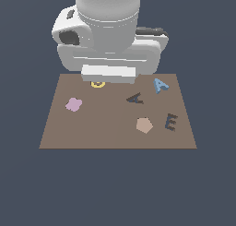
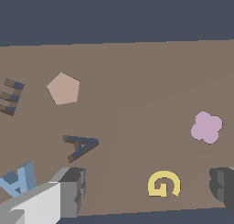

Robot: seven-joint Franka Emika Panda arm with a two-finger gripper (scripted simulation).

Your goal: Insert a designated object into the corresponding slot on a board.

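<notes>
In the exterior view, the brown board (image 1: 115, 128) lay flat across the middle of the frame, with the arm's white bulk filling the upper centre and hiding the hand. The light-blue A (image 1: 160, 85) sat at the board's upper right, apart from the dark A-shaped slot (image 1: 135, 98), which lay just below and to its left. Further down stood the tan pentagon (image 1: 144, 124) and the dark E-shaped recess (image 1: 171, 121); a pink lobed piece (image 1: 73, 104) lay at the left, and the yellow G (image 1: 97, 84) peeked out under the arm.

In the wrist view, the hand (image 2: 148, 191) was spread wide and held nothing: one finger (image 2: 73, 191) showed at the lower left, the other at the lower right edge. The G lay between them near the bottom, while the blue A was outside the left finger.

As I judged it, the hand was centred over the G, not the A. Descending there would have seized the wrong letter, or the left finger could have knocked the A askew.
</notes>
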